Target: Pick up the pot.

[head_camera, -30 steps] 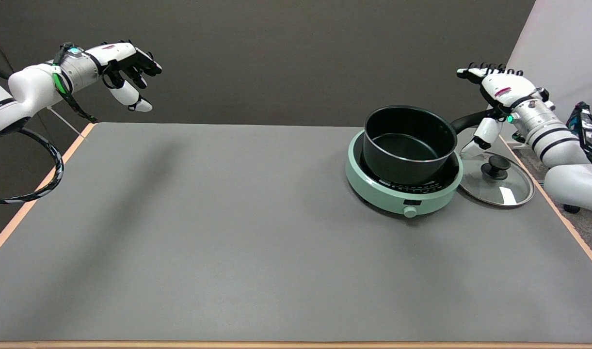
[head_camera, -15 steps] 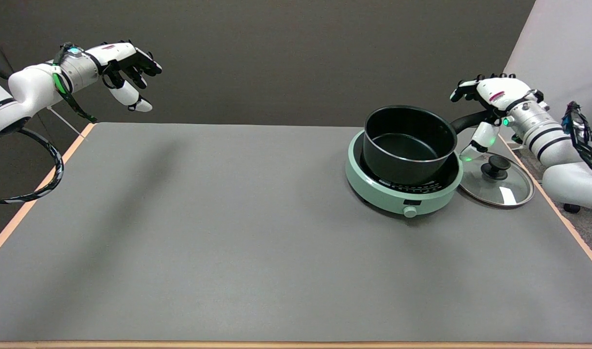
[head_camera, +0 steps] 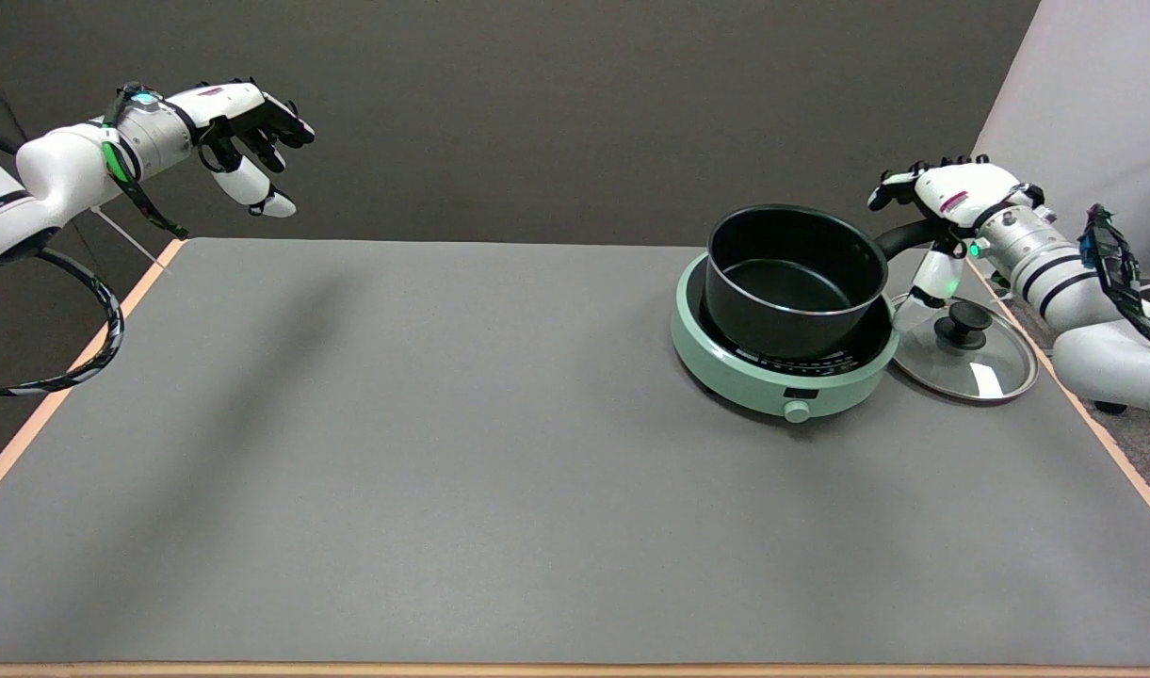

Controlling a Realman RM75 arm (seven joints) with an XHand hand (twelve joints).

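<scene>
A black pot (head_camera: pixel 789 282) stands empty on a mint-green hotplate (head_camera: pixel 772 381) at the table's far right. Its black handle (head_camera: pixel 899 237) points right, toward my right hand (head_camera: pixel 947 202). The hand hovers at the handle's outer end: its fingers (head_camera: pixel 895 184) arch over the handle and the thumb (head_camera: pixel 932 276) hangs below it, so the handle lies between them. The fingers are still spread, and no firm grip on the handle shows. The handle's tip is hidden behind the hand.
A glass lid (head_camera: pixel 984 372) with a black knob lies flat on the table just right of the hotplate, under my right forearm. The table's right edge (head_camera: pixel 1102 438) runs close by. The idle left hand (head_camera: pixel 245 127) hangs in the air at the upper left.
My right hand has come down, from above and behind the handle's end to straddling the handle. The pot, hotplate and lid have not moved.
</scene>
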